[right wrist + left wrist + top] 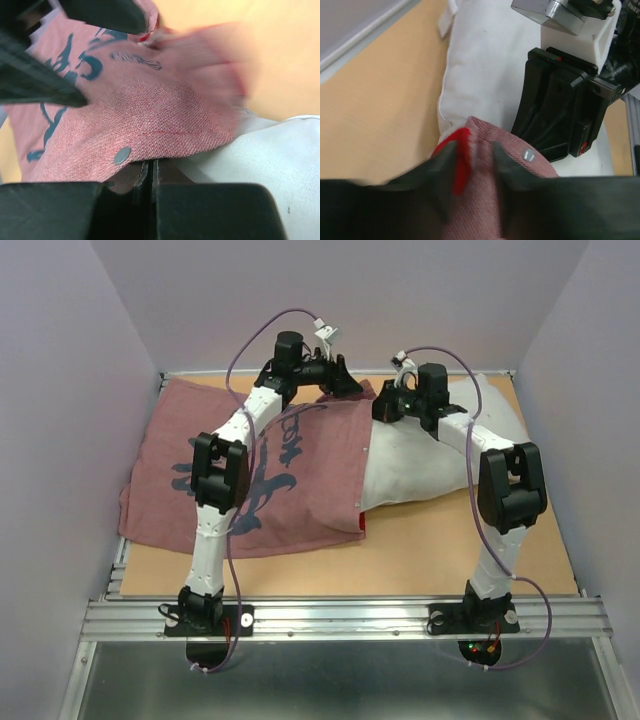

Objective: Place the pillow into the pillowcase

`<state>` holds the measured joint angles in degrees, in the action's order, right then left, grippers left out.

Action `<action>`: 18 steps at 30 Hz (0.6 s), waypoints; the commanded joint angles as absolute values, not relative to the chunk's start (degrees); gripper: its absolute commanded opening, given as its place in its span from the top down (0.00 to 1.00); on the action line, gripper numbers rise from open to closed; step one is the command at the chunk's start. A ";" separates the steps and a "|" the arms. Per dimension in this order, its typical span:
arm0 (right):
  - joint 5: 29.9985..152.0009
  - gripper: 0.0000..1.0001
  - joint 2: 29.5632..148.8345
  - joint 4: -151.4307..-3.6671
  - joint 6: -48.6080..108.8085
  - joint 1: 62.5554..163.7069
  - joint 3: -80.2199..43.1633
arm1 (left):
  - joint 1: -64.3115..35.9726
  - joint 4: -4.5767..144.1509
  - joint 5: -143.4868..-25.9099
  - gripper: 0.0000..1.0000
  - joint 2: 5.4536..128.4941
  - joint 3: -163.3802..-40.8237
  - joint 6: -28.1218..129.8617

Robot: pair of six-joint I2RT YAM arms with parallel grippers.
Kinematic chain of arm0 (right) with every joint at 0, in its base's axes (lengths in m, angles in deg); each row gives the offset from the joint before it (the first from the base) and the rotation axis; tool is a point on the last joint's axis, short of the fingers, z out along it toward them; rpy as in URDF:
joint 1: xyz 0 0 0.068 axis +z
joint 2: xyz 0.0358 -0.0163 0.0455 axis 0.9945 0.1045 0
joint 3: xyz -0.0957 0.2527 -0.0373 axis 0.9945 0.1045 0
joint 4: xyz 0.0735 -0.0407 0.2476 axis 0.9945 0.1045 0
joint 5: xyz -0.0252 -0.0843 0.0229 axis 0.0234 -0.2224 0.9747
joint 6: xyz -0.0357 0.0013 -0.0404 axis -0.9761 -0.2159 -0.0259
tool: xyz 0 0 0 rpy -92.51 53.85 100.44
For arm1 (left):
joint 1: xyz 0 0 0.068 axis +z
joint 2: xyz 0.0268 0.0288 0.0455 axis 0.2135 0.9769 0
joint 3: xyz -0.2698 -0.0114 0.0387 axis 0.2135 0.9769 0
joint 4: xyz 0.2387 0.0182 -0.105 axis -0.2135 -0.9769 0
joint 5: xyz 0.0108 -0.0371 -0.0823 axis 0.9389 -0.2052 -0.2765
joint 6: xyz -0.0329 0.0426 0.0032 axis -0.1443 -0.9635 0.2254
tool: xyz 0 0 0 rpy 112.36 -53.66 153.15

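Handles limp, light and soft, so best pinched at the pillowcase (320, 465) hem, upper middle of the overhead view, left gripper (472, 150) half-open around it, right gripper (150, 170) closed tight beside the pillow (410, 465).

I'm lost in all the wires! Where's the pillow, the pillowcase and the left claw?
pillow (420, 475), top view, bare white middle
pillowcase (310, 485), top view, plain pink part
left claw (472, 150), left wrist view, between its tips
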<state>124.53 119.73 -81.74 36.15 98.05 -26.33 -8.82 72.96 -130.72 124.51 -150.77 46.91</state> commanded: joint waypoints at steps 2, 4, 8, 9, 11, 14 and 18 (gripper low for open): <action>115.71 0.99 118.33 -88.78 38.40 97.72 -25.08 | -5.70 72.35 -119.61 0.22 106.94 -144.74 45.56; 112.98 0.78 117.90 -88.17 39.19 97.54 -25.33 | -2.71 71.99 -115.65 0.19 96.40 -135.87 42.04; 114.12 0.37 111.86 -79.84 30.11 96.93 -27.35 | -1.73 62.81 -112.03 0.12 78.56 -121.72 29.92; 114.03 0.34 110.35 -77.73 30.05 96.92 -27.70 | -1.91 60.33 -112.64 0.12 75.45 -119.17 27.01; 113.51 0.31 106.57 -69.47 20.25 96.84 -27.54 | -4.26 55.23 -113.09 0.13 66.68 -111.70 18.40; 112.72 0.29 99.72 -60.06 7.50 96.92 -24.82 | -12.87 45.47 -107.74 0.15 55.49 -100.28 5.39; 113.93 0.28 89.97 -49.34 -9.03 97.01 -17.09 | -26.14 45.01 -102.38 0.19 45.81 -85.43 0.62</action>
